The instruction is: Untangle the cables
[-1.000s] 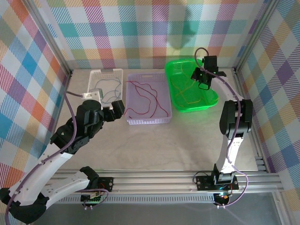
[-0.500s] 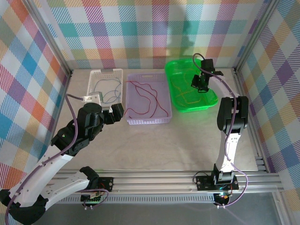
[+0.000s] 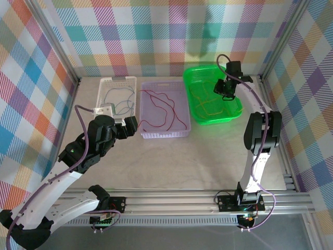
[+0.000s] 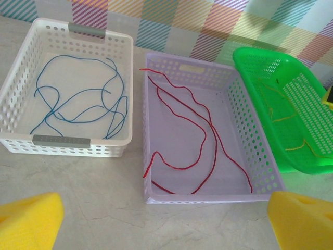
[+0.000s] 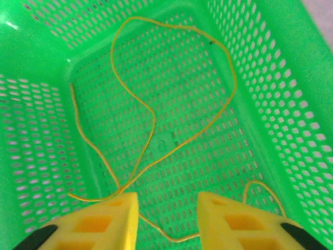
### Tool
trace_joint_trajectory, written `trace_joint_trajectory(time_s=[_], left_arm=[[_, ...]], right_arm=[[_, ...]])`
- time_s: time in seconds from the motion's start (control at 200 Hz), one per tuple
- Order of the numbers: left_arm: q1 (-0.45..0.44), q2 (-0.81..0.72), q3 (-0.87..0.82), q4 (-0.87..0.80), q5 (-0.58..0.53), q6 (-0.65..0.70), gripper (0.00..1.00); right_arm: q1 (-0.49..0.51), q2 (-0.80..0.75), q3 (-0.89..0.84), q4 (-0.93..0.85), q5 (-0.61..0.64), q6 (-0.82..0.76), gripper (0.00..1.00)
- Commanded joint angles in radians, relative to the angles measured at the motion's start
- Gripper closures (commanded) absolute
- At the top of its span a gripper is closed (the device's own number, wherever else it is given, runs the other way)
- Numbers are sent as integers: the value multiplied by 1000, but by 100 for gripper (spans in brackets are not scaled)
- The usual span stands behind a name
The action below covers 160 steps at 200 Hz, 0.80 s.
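Note:
The cables lie sorted in three baskets. A blue cable [image 4: 83, 92] curls in the white basket [image 4: 62, 140], and a red cable [image 4: 214, 151] loops in the purple basket [image 4: 208, 198]. A yellow cable [image 5: 154, 122] sprawls on the floor of the green basket [image 5: 291, 104]. My right gripper [image 5: 169, 219] hangs over that basket's floor, open, and the yellow cable runs loose beneath its fingers. From above, the right gripper [image 3: 225, 88] sits over the green basket's right side. My left gripper [image 4: 166, 221] is wide open and holds nothing, above the table by the white basket's near right corner.
The three baskets stand side by side at the back of the table: white [image 3: 117, 82], purple [image 3: 162, 134], green [image 3: 216, 119]. Bare marble tabletop [image 3: 177, 161] stretches in front of them. Checked walls and metal frame posts close in the sides.
My right gripper's jaws have gone from shut to apart above the green basket. The left arm has shifted only slightly, its gripper still wide open.

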<state>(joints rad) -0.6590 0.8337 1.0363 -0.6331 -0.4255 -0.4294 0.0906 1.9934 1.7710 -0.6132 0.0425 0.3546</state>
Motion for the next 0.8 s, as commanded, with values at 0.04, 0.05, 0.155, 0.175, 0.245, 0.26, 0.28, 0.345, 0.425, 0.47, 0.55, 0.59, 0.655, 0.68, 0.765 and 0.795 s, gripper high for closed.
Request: trace_joint_trajectory(time_s=[0.04,0.05,0.155,0.175,0.245,0.26,0.28,0.345,0.425,0.47,0.55,0.59,0.655,0.68,0.765,0.795], left_arm=[[2,-14,-6,9,-27,18,0],[3,-13,-6,9,-29,19,0],[6,-7,-8,2,-51,25,0],[7,-6,-8,1,-54,28,0],[13,4,-10,-6,-62,25,0],[15,8,-10,-8,-62,24,0],[16,12,-10,-9,-62,21,0],[23,24,-15,-17,-65,15,0],[33,33,-22,-18,-68,6,0],[36,40,-24,-20,-76,6,0],[41,53,-23,-39,-125,-4,0],[44,52,-31,-37,-148,-7,0],[48,45,-52,-32,-175,-13,0],[52,43,-58,-31,-179,-10,0],[60,41,-96,-27,-218,4,0],[61,36,-116,-11,-233,24,0]], right_arm=[[-3,-120,-17,-2,-42,-8,57],[-3,-130,-25,10,-44,-8,56],[-1,-253,-126,114,-61,-21,44],[-1,-276,-146,132,-63,-26,42],[0,-353,-208,181,-69,-48,31],[0,-369,-222,189,-71,-53,29],[1,-389,-239,202,-75,-60,26],[1,-457,-301,244,-98,-82,16],[1,-538,-386,295,-133,-102,0],[1,-588,-436,323,-140,-108,0],[0,-674,-540,387,-141,-114,0],[1,-716,-594,416,-126,-108,0],[0,-778,-673,447,-85,-128,0],[0,-798,-700,449,-69,-141,0],[0,-857,-780,439,-4,-211,0],[0,-869,-810,438,30,-225,0]])
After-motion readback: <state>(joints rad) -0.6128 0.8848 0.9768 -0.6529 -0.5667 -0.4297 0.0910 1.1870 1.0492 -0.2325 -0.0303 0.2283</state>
